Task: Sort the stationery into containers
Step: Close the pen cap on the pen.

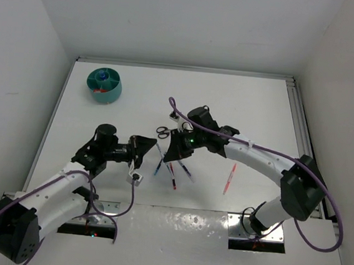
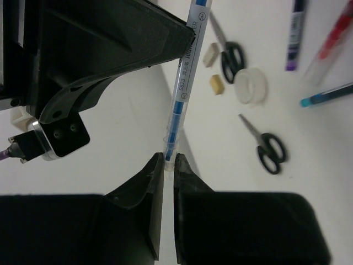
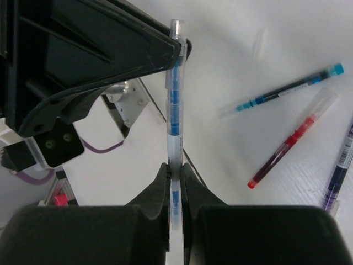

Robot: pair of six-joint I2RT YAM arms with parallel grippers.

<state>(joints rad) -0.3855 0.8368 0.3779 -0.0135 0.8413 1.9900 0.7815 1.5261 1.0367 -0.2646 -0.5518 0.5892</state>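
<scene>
Currently both grippers meet over the middle of the tabletop (image 1: 242, 107), sharing one clear blue-inked pen (image 2: 182, 88). The left gripper (image 2: 169, 161) is pinched tight on one end and the right gripper (image 3: 175, 169) is clamped on the other. The pen seems to hang well above the surface. The teal organiser (image 1: 108, 94) stands by the far left corner, well apart, and a red pen (image 1: 229, 178) lies toward the near edge.

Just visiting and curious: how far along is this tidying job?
Looks early. Something red shows inside the teal organiser. In hand: left pincer and right pincer both grip one blue pen. Left on the table: two scissors, tape roll, eraser, other pens.
</scene>
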